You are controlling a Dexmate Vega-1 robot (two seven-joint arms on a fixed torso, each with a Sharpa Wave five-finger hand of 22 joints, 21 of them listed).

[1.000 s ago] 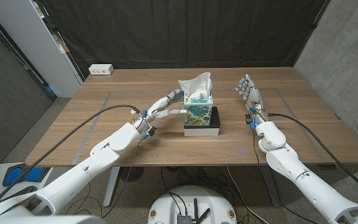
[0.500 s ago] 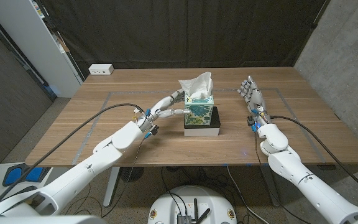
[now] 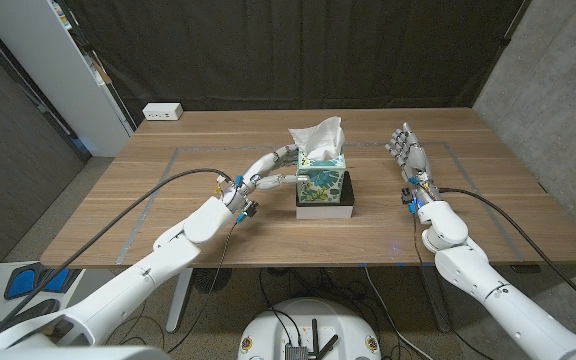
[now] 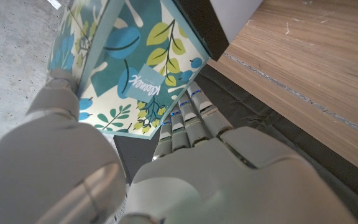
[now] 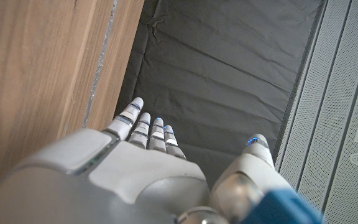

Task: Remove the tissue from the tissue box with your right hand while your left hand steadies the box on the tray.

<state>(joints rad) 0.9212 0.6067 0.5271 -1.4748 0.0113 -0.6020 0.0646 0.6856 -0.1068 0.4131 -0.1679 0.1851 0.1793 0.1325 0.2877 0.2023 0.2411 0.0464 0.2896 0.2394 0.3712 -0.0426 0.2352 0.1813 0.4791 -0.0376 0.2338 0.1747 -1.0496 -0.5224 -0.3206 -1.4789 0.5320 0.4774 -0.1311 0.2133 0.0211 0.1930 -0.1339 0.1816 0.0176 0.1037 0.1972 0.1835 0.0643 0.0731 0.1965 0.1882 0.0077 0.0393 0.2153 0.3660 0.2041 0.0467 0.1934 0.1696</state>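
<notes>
A tissue box (image 3: 320, 176) with a blue and green leaf print stands on a small black and white tray (image 3: 328, 208) at the table's middle. A white tissue (image 3: 316, 134) sticks up from its top. My left hand (image 3: 272, 171) grips the box's left side; in the left wrist view the thumb (image 4: 58, 87) presses one printed face of the tissue box (image 4: 135, 68) and the fingers (image 4: 188, 121) reach past the other side. My right hand (image 3: 408, 153) stands open to the right of the box, well apart from it, fingers stretched and holding nothing, as the right wrist view of the right hand (image 5: 142, 168) confirms.
A white power strip (image 3: 162, 112) lies at the back left of the wooden table (image 3: 468, 215). Grey tape lines (image 3: 168, 170) mark a rectangle on the tabletop. A dark curtain hangs behind the table and a white cabinet (image 3: 68, 70) stands at the left.
My right hand has drifted a little toward the table's front and right. The left hand stays at the box, and the box and tissue have shifted slightly to the right.
</notes>
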